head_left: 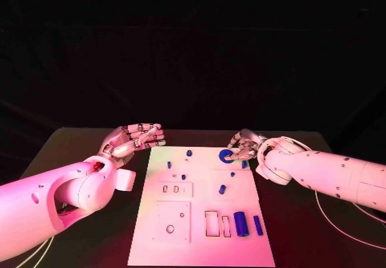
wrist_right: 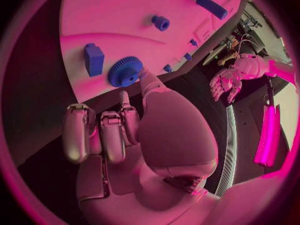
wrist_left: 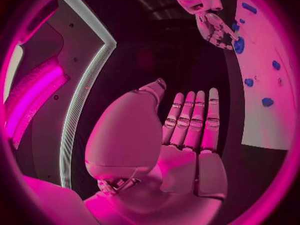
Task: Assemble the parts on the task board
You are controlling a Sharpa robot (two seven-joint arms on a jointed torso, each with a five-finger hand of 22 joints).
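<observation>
1. The right hand (head_left: 244, 146) sat at the far right part of the task board (head_left: 201, 245), its fingertips at the blue gear (wrist_right: 125, 71); the right wrist view showed a fingertip touching the gear's edge with the other fingers curled back, so I could not tell whether it held the gear or only pressed on it.
2. The left hand (head_left: 134, 140) hovered just off the board's far left corner, fingers straight and together, holding nothing.
3. The gear lay flat on the board, just beside a small blue block (wrist_right: 94, 58).
4. A blue cylinder (head_left: 239, 220) and a blue bar (head_left: 258, 225) lay near the board's near right corner.
5. To do this step well, I judged the gear should be kept level and pressed straight down, not dragged sideways.
6. No brand, label or writing could be read.
</observation>
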